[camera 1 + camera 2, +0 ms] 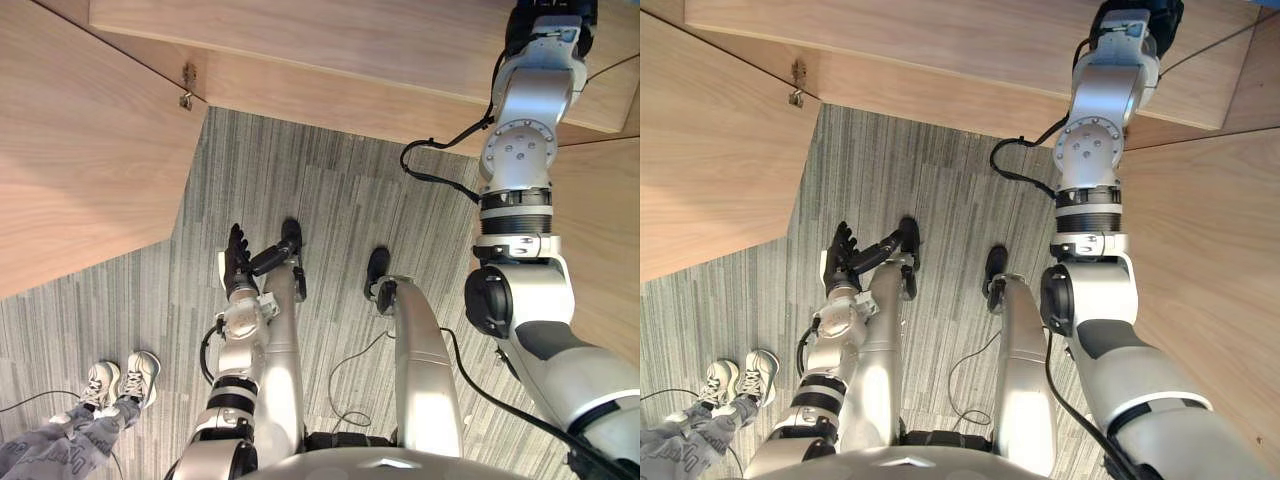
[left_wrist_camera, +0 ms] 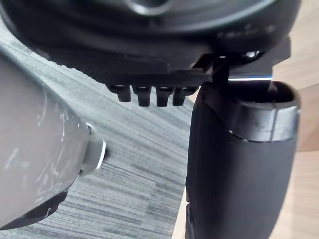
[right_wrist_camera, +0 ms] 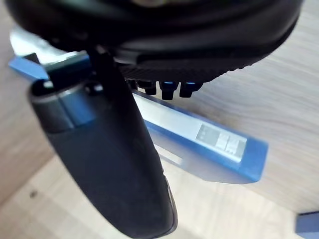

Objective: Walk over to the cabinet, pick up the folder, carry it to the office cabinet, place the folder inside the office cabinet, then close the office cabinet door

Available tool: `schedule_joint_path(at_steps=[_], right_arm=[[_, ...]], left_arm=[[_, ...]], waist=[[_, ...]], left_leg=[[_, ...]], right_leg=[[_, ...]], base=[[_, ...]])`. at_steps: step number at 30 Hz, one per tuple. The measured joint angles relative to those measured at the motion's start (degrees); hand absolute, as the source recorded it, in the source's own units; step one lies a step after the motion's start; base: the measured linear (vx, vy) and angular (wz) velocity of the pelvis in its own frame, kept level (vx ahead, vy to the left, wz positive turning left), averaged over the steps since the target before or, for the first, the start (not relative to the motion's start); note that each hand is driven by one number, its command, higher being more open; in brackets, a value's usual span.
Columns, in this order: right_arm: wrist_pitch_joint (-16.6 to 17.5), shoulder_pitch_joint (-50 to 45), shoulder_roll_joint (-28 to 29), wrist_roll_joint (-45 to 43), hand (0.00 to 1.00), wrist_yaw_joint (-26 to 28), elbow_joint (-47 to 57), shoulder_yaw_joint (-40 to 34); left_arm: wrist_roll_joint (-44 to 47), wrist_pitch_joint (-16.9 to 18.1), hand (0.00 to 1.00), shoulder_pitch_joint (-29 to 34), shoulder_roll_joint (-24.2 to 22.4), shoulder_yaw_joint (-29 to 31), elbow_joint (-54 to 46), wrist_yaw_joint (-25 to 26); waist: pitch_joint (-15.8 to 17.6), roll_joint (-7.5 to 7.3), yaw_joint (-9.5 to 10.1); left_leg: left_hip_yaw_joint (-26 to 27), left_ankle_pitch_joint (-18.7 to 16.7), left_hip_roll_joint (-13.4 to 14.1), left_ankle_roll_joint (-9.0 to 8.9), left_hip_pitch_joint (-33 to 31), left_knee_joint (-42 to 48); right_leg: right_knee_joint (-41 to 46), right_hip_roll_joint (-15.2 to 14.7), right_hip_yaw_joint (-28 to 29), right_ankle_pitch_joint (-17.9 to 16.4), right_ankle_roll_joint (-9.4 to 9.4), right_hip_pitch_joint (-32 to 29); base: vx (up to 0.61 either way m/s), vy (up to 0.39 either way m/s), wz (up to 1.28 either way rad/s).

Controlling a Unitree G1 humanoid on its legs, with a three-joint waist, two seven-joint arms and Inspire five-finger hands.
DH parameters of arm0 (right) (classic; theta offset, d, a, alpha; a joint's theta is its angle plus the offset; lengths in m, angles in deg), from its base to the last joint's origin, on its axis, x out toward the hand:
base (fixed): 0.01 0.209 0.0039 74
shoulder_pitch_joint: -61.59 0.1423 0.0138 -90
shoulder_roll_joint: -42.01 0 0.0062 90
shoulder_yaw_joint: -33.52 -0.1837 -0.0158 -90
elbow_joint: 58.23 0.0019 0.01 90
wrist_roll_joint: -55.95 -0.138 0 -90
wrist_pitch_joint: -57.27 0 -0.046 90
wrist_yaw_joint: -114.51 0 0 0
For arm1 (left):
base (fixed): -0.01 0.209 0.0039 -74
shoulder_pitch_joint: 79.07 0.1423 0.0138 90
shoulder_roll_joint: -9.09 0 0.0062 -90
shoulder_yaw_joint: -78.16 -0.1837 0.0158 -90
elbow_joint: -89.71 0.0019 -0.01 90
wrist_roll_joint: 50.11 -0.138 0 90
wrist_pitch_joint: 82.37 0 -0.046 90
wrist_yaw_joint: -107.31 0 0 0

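Closest to the right wrist camera, the right hand (image 3: 99,164) shows its thumb standing out and its fingers relaxed in a row just over the blue folder (image 3: 209,149); nothing is pinched, and I cannot tell whether they touch it. The folder lies on pale wood, its long axis running slantwise from under the hand to a free corner, with a white label (image 3: 222,141) near that end. Bare wood surrounds that corner, and the edge of another blue thing (image 3: 309,224) sits well apart. From the head, the right arm reaches over the cabinet (image 1: 300,40) top, where the folder itself is hidden. The left hand (image 1: 237,258) hangs spread over grey carpet (image 1: 320,200), which lies open between the cabinet front and a wooden door (image 1: 80,150). A person's shoes (image 1: 120,380) stand near that door.
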Motion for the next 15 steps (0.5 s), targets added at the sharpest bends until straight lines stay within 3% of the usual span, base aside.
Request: schedule_joint_path(at_steps=[10, 15], right_arm=[[-7.32, 3.16, -7.03, 2.24, 1.00, 8.97, -5.86, 10.42], [-11.84, 2.72, -13.53, 9.20, 1.00, 14.36, -9.68, 16.01]], left_arm=[[-0.03, 0.04, 1.00, -0.07, 1.51, -1.74, 2.48, -1.40], [-0.04, 0.04, 1.00, -0.05, 2.66, -1.90, 3.75, -2.66]], waist=[[-0.35, 0.01, -0.78], [-0.35, 0.01, -1.09]], left_leg=[[1.03, 0.46, 0.11, 0.57, 1.75, -1.72], [1.85, 1.02, 0.15, 0.96, 2.29, -2.56]], right_leg=[[-2.53, 0.01, 0.28, 1.29, 0.24, 1.77], [-4.05, -0.05, 0.48, 2.39, 0.71, 2.45]], base=[[0.02, 0.016, -0.03], [0.04, 0.020, -0.03]])
